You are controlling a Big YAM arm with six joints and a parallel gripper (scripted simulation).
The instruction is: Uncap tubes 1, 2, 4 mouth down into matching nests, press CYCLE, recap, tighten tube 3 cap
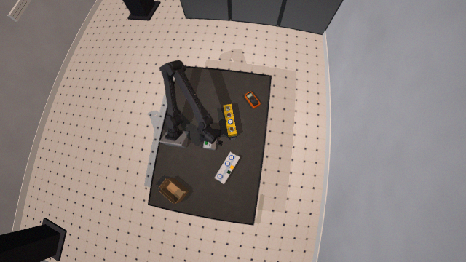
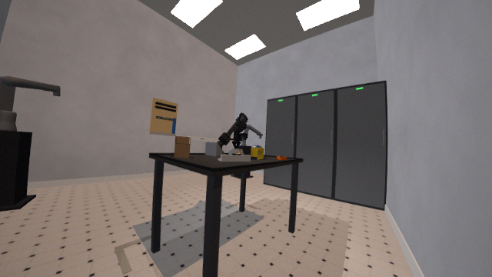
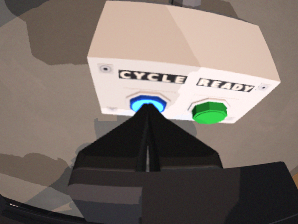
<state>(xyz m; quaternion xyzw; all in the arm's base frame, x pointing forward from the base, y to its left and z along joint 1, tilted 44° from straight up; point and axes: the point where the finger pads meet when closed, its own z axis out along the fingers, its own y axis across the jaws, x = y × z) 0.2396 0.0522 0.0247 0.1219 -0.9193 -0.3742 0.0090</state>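
Note:
My gripper [image 3: 148, 111] is shut and empty, its tips at the blue CYCLE key [image 3: 142, 102]; contact is not clear. The green READY key [image 3: 210, 113] [image 1: 206, 143] is beside it. The yellow decapping station [image 1: 234, 135] holds four tubes: tubes 1 [image 1: 228, 108], 2 [image 1: 228, 115] and 4 [image 1: 231, 129] are uncapped, and tube 3 wears a white-blue cap [image 1: 230, 121]. On the white cap tray [image 1: 236, 160], caps lie in nests 1 [image 1: 231, 157], 2 [image 1: 227, 164] and 4 [image 1: 220, 176]. The amber lamp [image 1: 231, 167] is lit, the green lamp [image 1: 228, 172] dark.
The key housing [image 3: 145, 35] stands between the arm's base and the cap tray. An open brown box [image 1: 175, 190] [image 2: 182, 148] is at the table's near left corner as seen in the top view. An orange meter [image 1: 252, 100] [image 2: 281, 158] lies beyond the station.

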